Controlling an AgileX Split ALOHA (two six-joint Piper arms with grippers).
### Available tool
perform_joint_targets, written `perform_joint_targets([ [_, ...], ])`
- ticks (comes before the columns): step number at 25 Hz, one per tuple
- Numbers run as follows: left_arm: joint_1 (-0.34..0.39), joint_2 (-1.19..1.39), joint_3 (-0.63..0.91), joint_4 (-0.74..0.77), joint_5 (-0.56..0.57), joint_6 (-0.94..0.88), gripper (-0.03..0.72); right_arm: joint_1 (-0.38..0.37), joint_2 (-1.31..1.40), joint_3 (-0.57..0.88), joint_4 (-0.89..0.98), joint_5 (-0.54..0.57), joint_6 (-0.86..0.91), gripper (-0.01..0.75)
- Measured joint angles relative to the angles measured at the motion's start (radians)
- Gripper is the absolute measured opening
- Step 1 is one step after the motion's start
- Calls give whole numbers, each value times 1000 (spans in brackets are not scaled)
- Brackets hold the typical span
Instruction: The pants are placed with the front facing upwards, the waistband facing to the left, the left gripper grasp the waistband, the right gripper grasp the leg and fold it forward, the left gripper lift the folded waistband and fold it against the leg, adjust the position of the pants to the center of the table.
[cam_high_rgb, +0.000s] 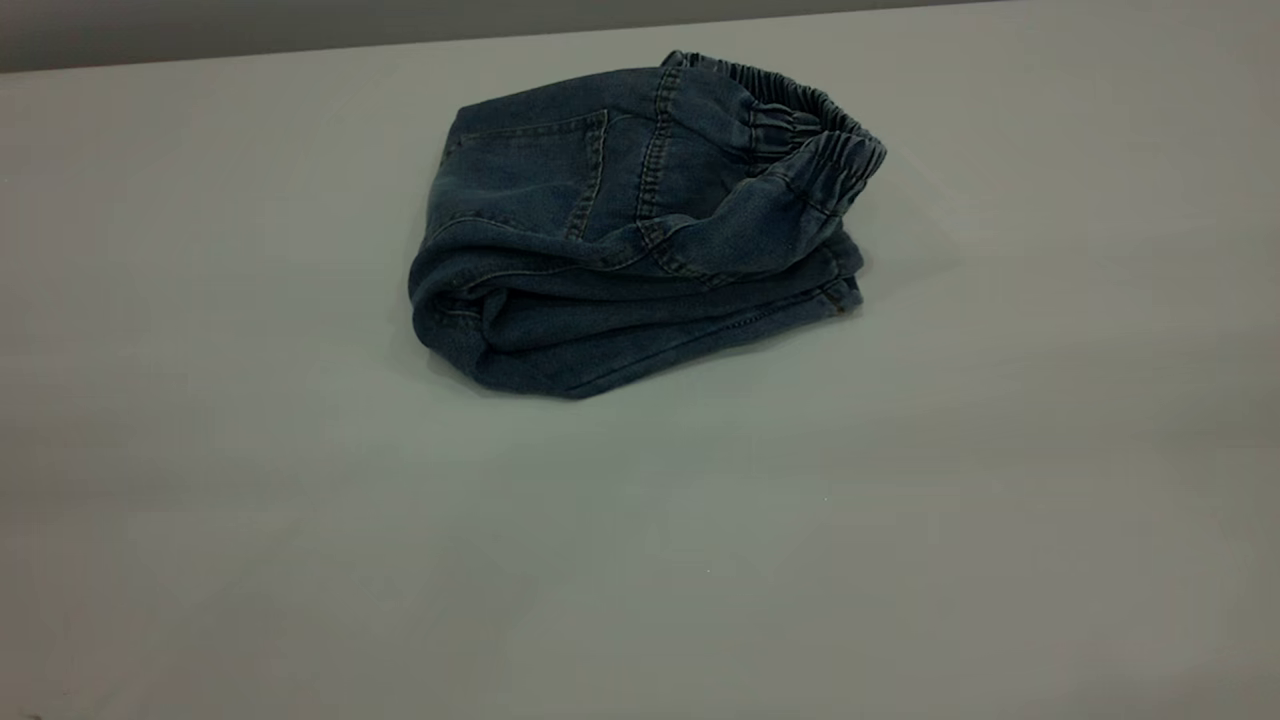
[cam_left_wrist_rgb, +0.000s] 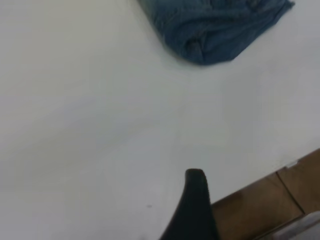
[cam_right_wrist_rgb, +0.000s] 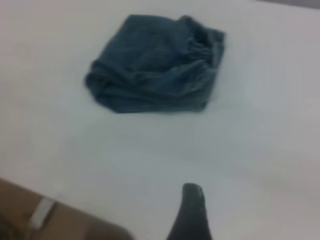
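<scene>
Pants (cam_high_rgb: 620, 230): one pair of small blue denim shorts, folded into a thick bundle of several layers. Location: on the tabletop (cam_high_rgb: 300, 520), toward 12 o'clock from the centre of the exterior view, nearer the far edge than the near one. Resting flat, nothing touching them.

Waistband (cam_high_rgb: 810, 125): gathered elastic band, crinkled, lying on top of the bundle at its 2 o'clock corner, partly open like a mouth.

Pocket (cam_high_rgb: 530, 170): stitched patch pocket facing up on the top layer, at the bundle's 10 o'clock side.

Leg (cam_high_rgb: 650, 345): lower layers of the fold, stitched hem running along the bundle's 5 o'clock edge; rounded fold at 8 o'clock.

Left gripper (cam_left_wrist_rgb: 196, 200): a single black finger shows in the left wrist view, above bare tabletop, well apart from the pants. Holds nothing; open.

Right gripper (cam_right_wrist_rgb: 192, 212): a single dark tapered finger shows in the right wrist view, above bare tabletop near its edge, well apart from the pants. Holds nothing; open.

Neither arm appears in the exterior view.
</scene>
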Motion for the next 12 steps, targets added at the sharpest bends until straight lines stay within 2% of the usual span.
perform_joint_targets([
  [5, 0, -69, 53, 0, 0, 0, 561, 0, -114, 106, -33, -61, -53, 515],
  [12, 0, -164, 95, 0, -24, 39, 561, 0, -241, 192, -92, -83, -40, 515],
])
